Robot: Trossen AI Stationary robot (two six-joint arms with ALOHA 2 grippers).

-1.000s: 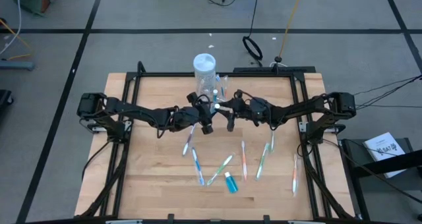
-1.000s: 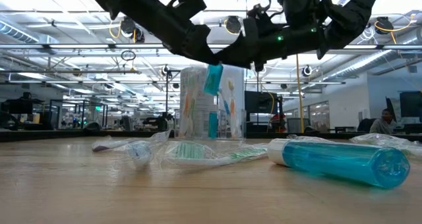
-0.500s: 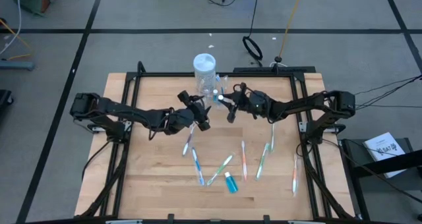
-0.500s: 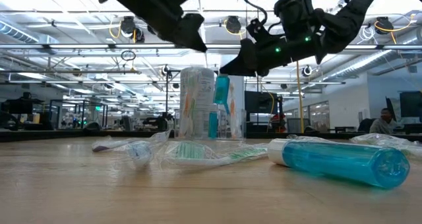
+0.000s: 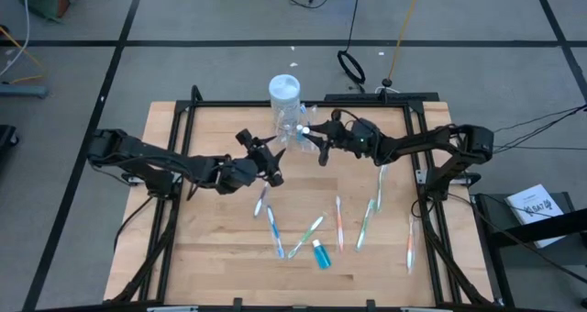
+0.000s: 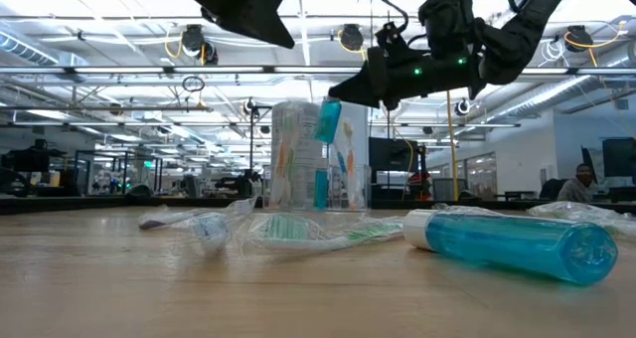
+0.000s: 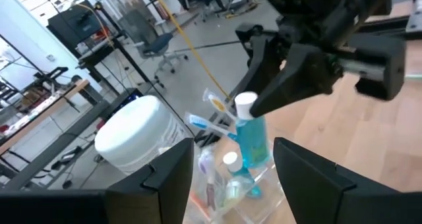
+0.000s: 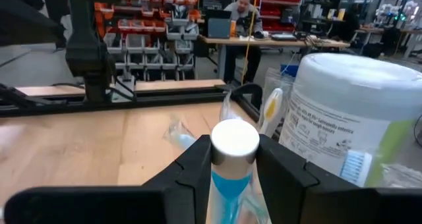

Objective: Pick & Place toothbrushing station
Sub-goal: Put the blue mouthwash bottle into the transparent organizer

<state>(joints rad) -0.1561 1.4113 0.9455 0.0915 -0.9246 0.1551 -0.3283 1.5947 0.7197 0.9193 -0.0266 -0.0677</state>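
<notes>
One small teal white-capped tube (image 7: pixel 252 135), pinched by the right gripper (image 8: pixel 232 168) just above the small clear plastic cup (image 7: pixel 232 184), could miss it if released off-centre, while the left gripper (image 7: pixel 232 168) waits spread nearby.

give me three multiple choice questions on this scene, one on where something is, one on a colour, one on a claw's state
1. Where is the right claw?
A. over the clear cup
B. at the table's near edge
C. off the table

2. What colour is the cap of the tube it holds?
A. red
B. white
C. black

3. What state is the left claw in?
A. shut on a toothbrush
B. shut on the jar
C. open, holding nothing

Answers:
1 A, the high view puts it by the white-lidded jar, over the cup.
2 B, the right wrist view shows a white cap.
3 C, the left wrist view shows parted, empty fingers.
</notes>
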